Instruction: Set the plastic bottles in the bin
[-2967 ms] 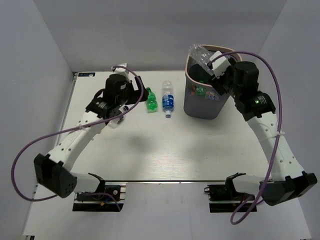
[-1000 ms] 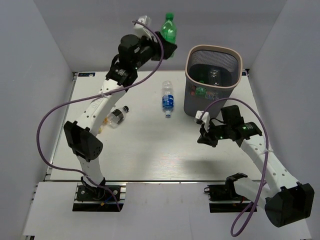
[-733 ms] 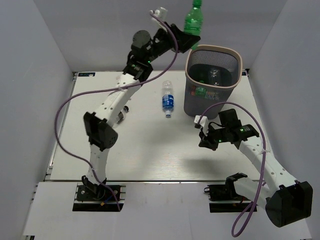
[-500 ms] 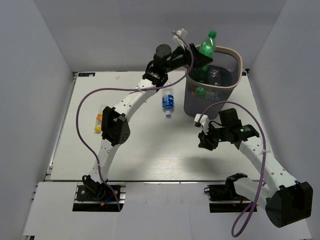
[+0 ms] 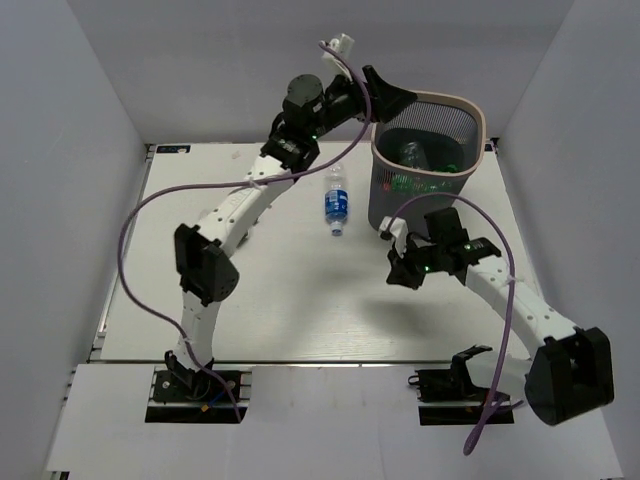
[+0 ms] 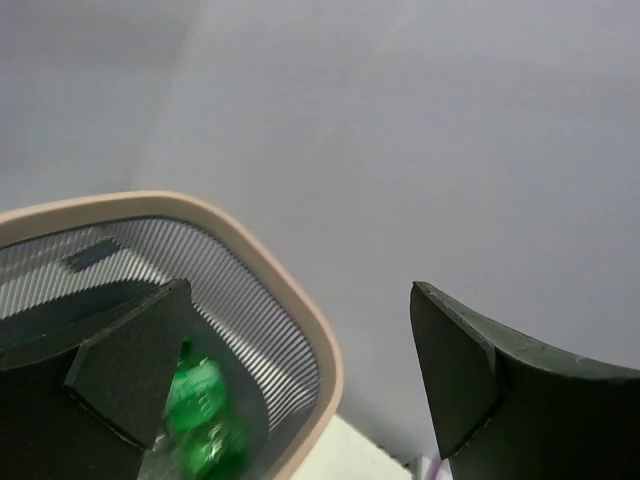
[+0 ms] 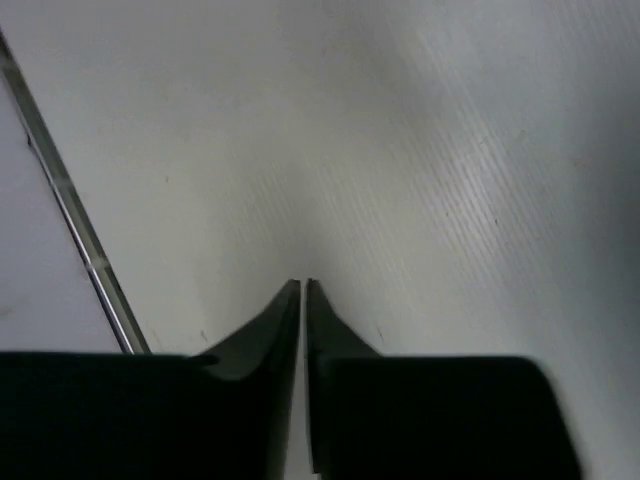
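The bin (image 5: 468, 108), dark mesh with a beige rim, stands at the back right of the table. My left gripper (image 5: 393, 98) hangs open at its left rim, nothing between the fingers. In the left wrist view the gripper (image 6: 300, 290) points about level over the bin rim (image 6: 312, 330), with a green bottle (image 6: 198, 412) inside. From above, a green bottle (image 5: 410, 152) and a clear one (image 5: 441, 152) show in the bin. A clear bottle with a blue label (image 5: 337, 200) lies on the table left of the bin. My right gripper (image 5: 398, 272) is shut and empty, low over the table (image 7: 450, 150).
The left arm (image 5: 240, 200) stretches diagonally across the left half of the table, its elbow (image 5: 203, 268) standing high. The right arm (image 5: 500, 290) reaches in front of the bin. White walls close in the back and both sides.
My left arm swung the green bottle right over the bin and opened; the bottle has dropped inside. The right arm shifted slightly left in front of the bin.
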Controlling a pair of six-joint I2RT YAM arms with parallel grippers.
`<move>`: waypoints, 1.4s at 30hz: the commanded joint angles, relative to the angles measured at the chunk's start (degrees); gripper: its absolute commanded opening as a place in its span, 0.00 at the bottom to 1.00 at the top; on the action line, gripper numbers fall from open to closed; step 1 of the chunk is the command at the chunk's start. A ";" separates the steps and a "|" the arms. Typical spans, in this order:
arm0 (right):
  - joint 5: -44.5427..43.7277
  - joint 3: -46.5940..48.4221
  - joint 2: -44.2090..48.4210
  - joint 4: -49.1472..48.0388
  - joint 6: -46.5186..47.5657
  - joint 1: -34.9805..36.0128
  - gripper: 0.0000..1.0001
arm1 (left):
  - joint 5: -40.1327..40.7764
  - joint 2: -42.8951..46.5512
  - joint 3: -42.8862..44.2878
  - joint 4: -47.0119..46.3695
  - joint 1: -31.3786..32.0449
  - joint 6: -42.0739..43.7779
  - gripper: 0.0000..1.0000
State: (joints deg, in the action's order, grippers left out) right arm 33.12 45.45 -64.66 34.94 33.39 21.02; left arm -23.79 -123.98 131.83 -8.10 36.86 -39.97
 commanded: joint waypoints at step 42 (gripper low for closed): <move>-66.35 57.03 -62.94 -24.48 -40.06 19.77 0.90 | 49.02 68.26 -71.54 63.29 -5.66 3.75 1.00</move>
State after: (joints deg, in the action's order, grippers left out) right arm -30.06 100.07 -126.23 13.13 -5.56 41.47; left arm 26.30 -56.58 60.55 55.27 30.92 -35.48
